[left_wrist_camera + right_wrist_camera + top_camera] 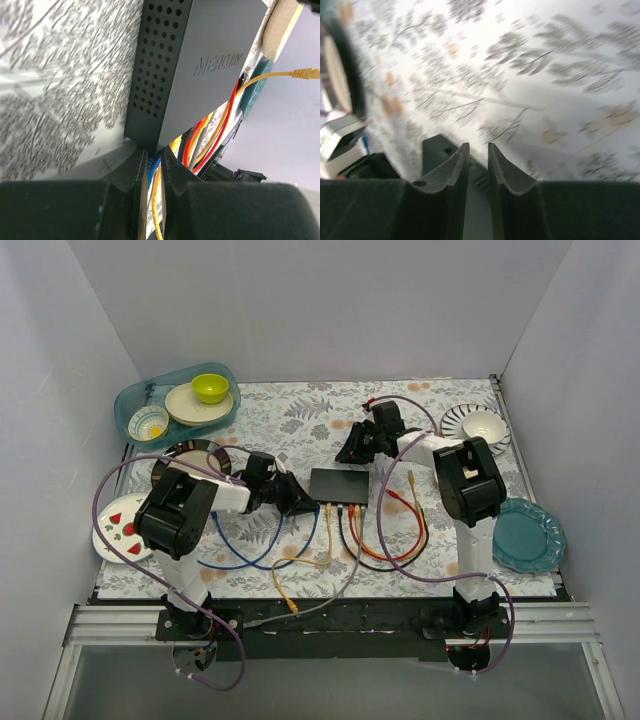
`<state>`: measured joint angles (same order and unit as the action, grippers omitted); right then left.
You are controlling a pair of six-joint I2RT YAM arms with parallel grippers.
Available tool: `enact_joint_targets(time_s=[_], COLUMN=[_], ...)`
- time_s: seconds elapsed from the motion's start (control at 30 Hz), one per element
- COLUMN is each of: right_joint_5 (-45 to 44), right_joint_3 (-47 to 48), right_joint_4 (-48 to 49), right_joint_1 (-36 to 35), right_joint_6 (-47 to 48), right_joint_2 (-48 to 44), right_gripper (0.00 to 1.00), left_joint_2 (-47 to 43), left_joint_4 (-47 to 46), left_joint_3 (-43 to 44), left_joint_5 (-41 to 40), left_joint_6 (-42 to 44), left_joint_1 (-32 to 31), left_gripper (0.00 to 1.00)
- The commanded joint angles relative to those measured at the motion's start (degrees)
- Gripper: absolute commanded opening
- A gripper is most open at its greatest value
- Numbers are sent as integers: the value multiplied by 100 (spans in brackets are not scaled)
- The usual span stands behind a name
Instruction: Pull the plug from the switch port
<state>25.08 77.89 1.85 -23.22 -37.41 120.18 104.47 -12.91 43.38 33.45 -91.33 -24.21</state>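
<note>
The black switch point(340, 484) lies flat at the middle of the floral mat, with blue, yellow, black, red, orange and grey cables running from its near edge. My left gripper point(303, 498) is at the switch's left near corner. In the left wrist view the left gripper point(155, 157) is shut on the blue plug point(153, 164), which sits in the end port of the switch point(200, 65). My right gripper point(348, 452) is at the switch's far edge. In the right wrist view the right gripper point(478, 146) has its jaws nearly together and empty, just over the switch point(434, 150).
A teal bin point(135, 405) with bowls stands at the back left. A dark plate point(190, 452) and a strawberry plate point(112, 530) lie on the left. A striped plate with a bowl point(478, 423) and a teal plate point(528, 535) lie on the right. Cable loops point(262, 558) cover the near mat.
</note>
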Motion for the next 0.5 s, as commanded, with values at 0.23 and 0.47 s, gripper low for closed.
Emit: enact_joint_targets(time_s=[0.23, 0.47], right_joint_5=[-671, -610], right_joint_3=[-501, -1328], right_joint_4=[-862, -641], right_joint_1=[169, 160], right_joint_6=[375, 278], right_joint_2=[200, -504], right_gripper=[21, 20], left_joint_2=[874, 979], left_joint_4=[1422, 1379], left_joint_3=[716, 988], left_joint_5=[-700, -700], left_joint_6=[687, 546], left_joint_1=[-5, 12], left_gripper=[0, 0])
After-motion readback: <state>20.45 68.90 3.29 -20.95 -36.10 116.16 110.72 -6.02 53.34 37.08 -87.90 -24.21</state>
